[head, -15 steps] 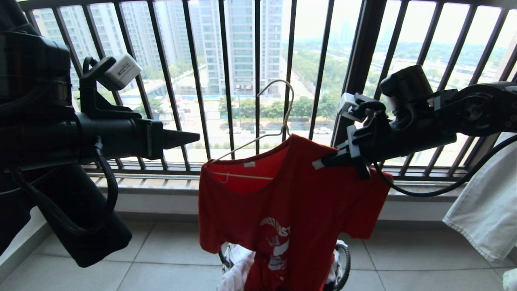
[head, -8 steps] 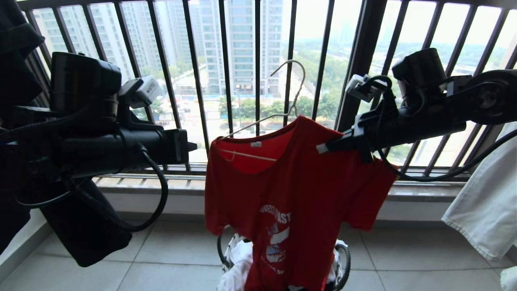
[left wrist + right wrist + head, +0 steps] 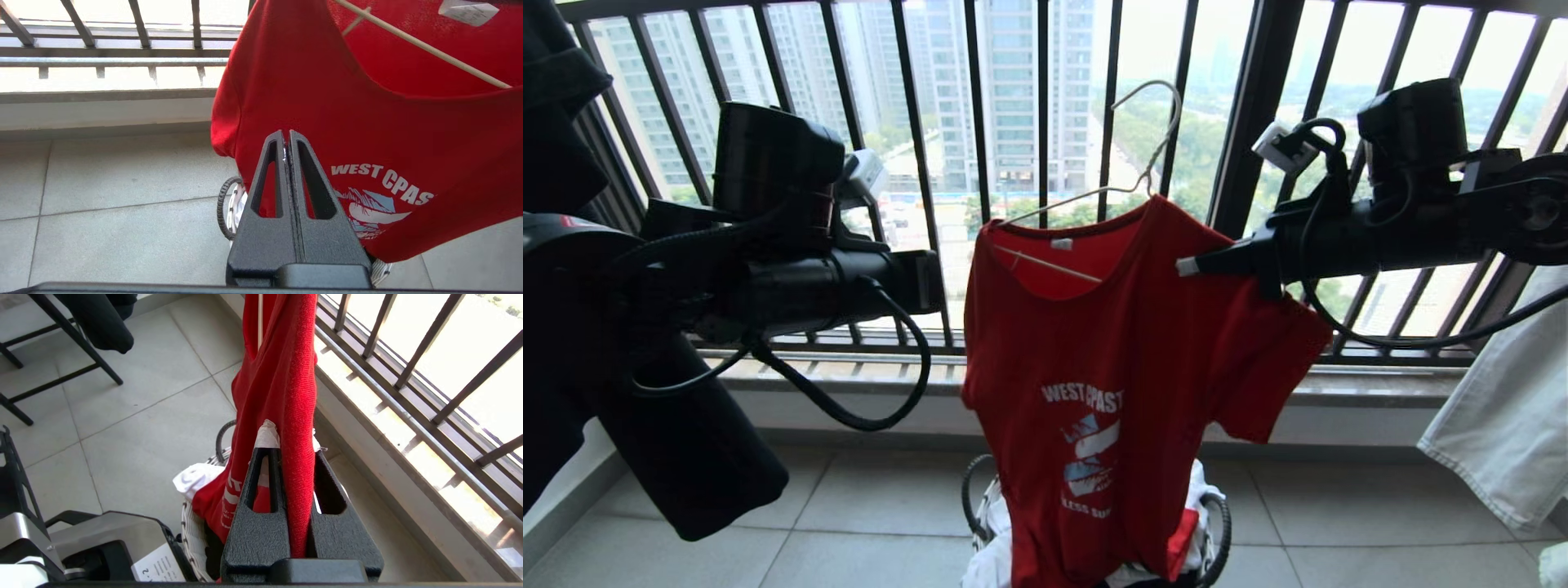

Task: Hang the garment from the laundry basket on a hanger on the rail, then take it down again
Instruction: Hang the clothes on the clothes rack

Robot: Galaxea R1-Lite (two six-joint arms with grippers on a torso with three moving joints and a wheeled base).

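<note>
The garment (image 3: 1111, 359), a red T-shirt with white "WEST COAST" lettering, hangs on the thin cream hanger (image 3: 1094, 194), whose hook points up in front of the window bars. My right gripper (image 3: 1188, 265) is shut on the garment's shoulder, and red cloth (image 3: 294, 396) fills the space between its fingers (image 3: 288, 437). The shirt's hem trails into the laundry basket (image 3: 1218, 523) on the floor below. My left gripper (image 3: 934, 282) is level beside the shirt's other side, shut with nothing in it (image 3: 286, 135). The rail is out of view.
The black window railing (image 3: 980, 163) and a stone sill (image 3: 833, 367) run behind the shirt. A pale grey-white garment (image 3: 1503, 408) hangs at the right, a black one (image 3: 686, 465) at the left. White laundry (image 3: 1001, 531) lies in the basket. Black frame legs (image 3: 61, 330) stand on the tiles.
My right gripper has lifted the shirt and hanger up and to the right. The left gripper has closed on nothing and its arm has swung in towards the shirt.
</note>
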